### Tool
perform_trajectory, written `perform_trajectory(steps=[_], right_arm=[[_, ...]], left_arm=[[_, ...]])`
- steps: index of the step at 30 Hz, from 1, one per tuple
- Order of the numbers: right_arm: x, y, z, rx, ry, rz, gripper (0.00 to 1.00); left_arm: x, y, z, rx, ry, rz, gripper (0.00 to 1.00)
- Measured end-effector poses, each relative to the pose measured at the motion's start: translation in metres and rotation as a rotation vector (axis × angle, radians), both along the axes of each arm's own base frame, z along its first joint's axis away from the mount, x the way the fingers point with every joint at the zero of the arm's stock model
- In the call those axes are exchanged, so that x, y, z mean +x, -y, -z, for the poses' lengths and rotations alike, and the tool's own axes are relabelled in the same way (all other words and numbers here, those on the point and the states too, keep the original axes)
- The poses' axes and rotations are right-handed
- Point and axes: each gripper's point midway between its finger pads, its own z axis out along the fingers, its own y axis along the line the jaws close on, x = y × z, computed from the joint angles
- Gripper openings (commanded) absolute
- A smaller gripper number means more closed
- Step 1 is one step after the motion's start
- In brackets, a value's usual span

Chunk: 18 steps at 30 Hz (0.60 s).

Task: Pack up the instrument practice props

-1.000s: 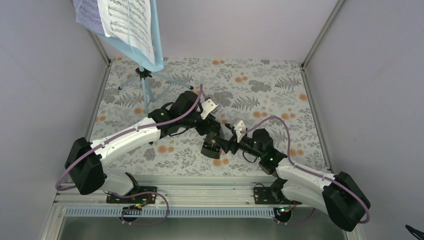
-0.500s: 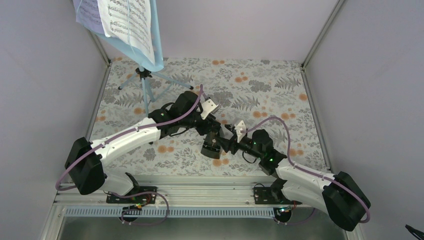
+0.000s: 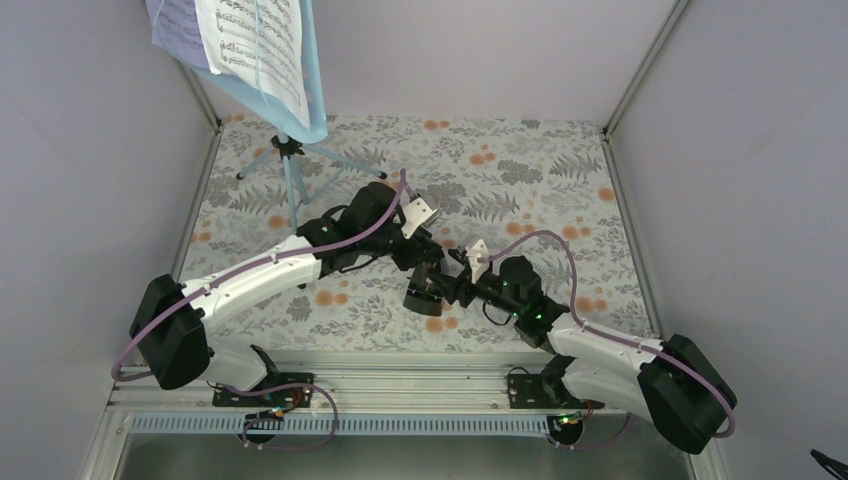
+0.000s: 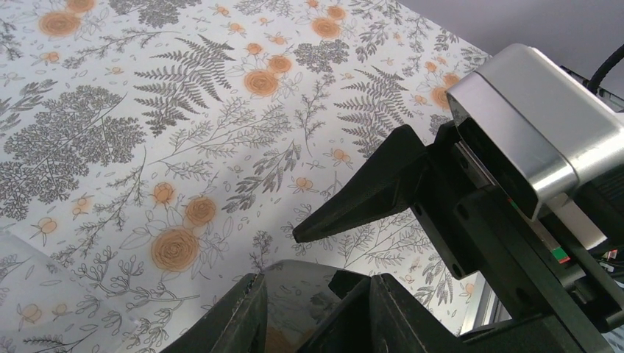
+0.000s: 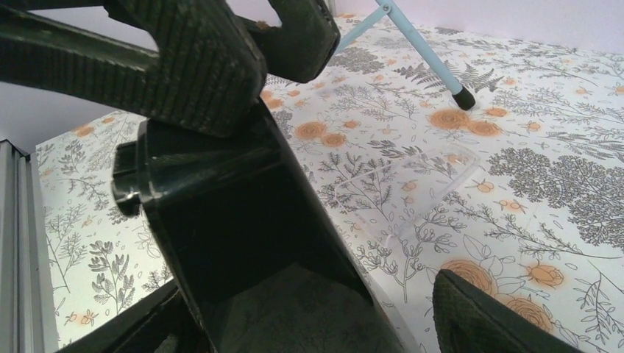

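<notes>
The black pyramid-shaped metronome [image 3: 421, 293] is held over the floral table near the middle front. My left gripper [image 3: 428, 272] is shut on it; in the left wrist view its fingers [image 4: 243, 316] clamp the glossy black body [image 4: 309, 294]. My right gripper [image 3: 452, 284] is open, its jaws on either side of the metronome [image 5: 243, 220], with one fingertip [image 5: 486, 316] still apart from it. The light blue music stand [image 3: 290, 150] stands at the back left, holding a white page [image 3: 255, 45] and a lavender page [image 3: 178, 28].
A clear plastic piece [image 5: 412, 184] lies flat on the floral cloth beyond the metronome. A stand leg with a black foot [image 5: 462, 101] reaches toward the middle. Grey walls close in both sides and the back. A metal rail [image 3: 400, 375] runs along the front.
My right gripper has moved a little to the left, closer round the metronome. My left arm and the metronome have stayed still.
</notes>
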Motion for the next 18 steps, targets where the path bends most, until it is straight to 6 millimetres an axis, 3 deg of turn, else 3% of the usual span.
perform_trajectory(steps=[18], right_arm=[[0.008,-0.0025,-0.0008,-0.012,-0.01,0.02,0.79]], left_arm=[[0.0,0.0002,0.0004,-0.001,0.002,0.002,0.36]])
